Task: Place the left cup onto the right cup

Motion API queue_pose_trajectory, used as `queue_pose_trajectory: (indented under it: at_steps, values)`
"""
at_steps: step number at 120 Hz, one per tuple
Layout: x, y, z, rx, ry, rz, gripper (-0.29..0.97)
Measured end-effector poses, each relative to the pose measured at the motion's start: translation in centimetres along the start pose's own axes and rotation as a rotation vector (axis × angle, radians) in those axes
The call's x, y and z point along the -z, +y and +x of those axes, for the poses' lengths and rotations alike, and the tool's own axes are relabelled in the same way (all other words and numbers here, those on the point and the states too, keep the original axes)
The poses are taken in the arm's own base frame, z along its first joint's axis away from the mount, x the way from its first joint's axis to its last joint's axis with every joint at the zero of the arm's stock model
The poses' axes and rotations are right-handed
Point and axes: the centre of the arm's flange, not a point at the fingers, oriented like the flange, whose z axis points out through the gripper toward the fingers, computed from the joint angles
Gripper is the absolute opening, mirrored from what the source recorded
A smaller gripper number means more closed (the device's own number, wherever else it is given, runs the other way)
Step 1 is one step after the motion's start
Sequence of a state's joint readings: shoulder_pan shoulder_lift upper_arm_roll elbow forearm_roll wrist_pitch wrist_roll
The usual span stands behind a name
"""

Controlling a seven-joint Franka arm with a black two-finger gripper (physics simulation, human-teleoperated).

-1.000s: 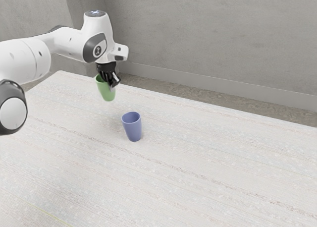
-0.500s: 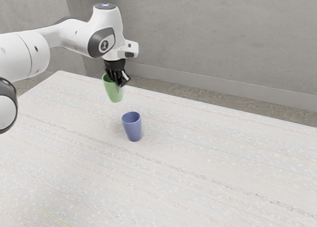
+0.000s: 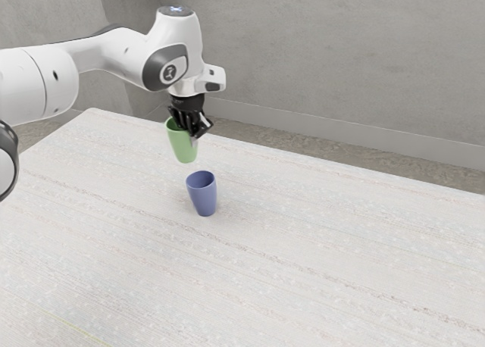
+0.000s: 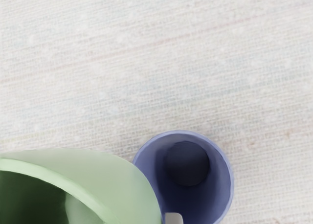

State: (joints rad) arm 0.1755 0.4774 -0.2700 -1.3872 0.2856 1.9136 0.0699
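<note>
My gripper is shut on the rim of a green cup, which hangs tilted in the air. A blue cup stands upright on the table just below it and slightly toward the exterior view's right. In the wrist view the green cup looms large right under my hand, and the blue cup shows its open mouth beside it, with a small pale fingertip at the frame's edge.
The pale woven table top stretches wide around the cups. A grey wall and a floor strip run behind the table's far edge.
My arm has carried the green cup toward the exterior view's right and slightly down, from well left of the blue cup to almost above it.
</note>
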Motion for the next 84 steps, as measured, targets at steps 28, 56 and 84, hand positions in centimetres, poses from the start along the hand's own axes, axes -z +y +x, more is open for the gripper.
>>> queue_pose_trajectory:
  at_steps: [28,56,84]
  values:
    - [0.2,1.2,0.3,0.028,0.004,0.007,-0.11]
    - [-0.3,2.0,0.2,0.061,-0.007,0.003,-0.11]
    - [-0.9,2.3,0.1,0.096,-0.017,0.001,-0.11]
